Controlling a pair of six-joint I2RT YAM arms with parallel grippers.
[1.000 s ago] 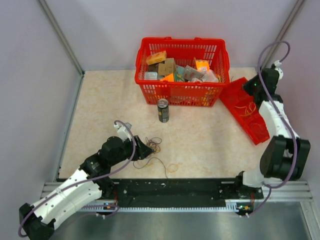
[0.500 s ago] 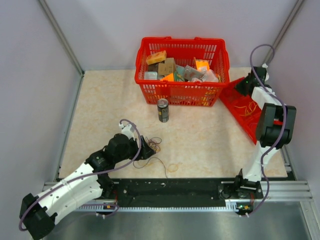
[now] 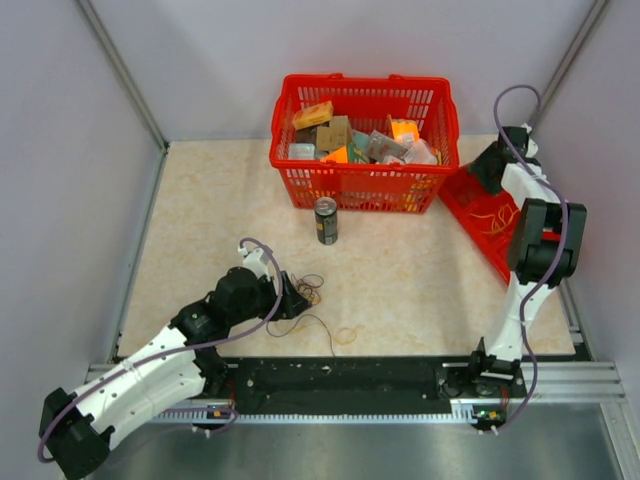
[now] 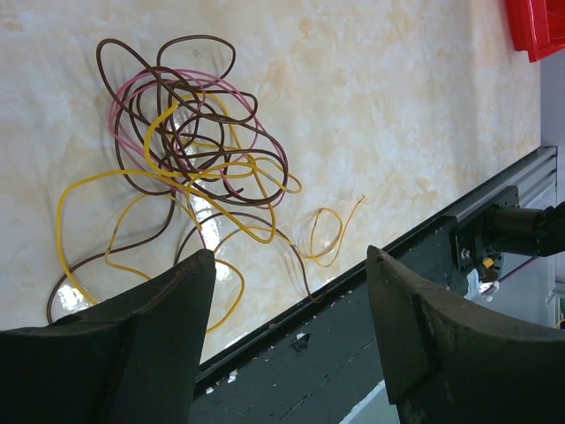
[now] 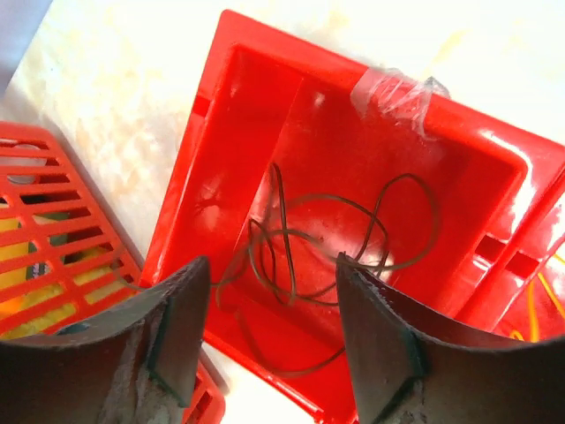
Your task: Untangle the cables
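A tangle of dark brown, yellow and pink cables (image 4: 190, 150) lies on the table near the front edge, also seen in the top view (image 3: 308, 292). My left gripper (image 3: 290, 300) hovers just left of it, open (image 4: 290, 265), with nothing between its fingers. A loose yellow loop (image 3: 346, 336) trails toward the rail. At the back right, my right gripper (image 3: 487, 165) is open (image 5: 269, 265) over the red tray (image 5: 335, 124). A single dark cable (image 5: 327, 238) lies coiled in the tray below the jaws, one strand close to the right finger.
A red basket (image 3: 365, 140) full of boxes stands at the back, a drink can (image 3: 326, 220) in front of it. The red tray (image 3: 495, 225) leans by the right wall with yellow wires (image 5: 538, 300) in another compartment. A black rail (image 3: 340, 385) runs along the near edge.
My right arm came down over the tray's far end and its gripper opened; the dark cable now lies in the tray. My left arm crept toward the tangle and opened a little wider.
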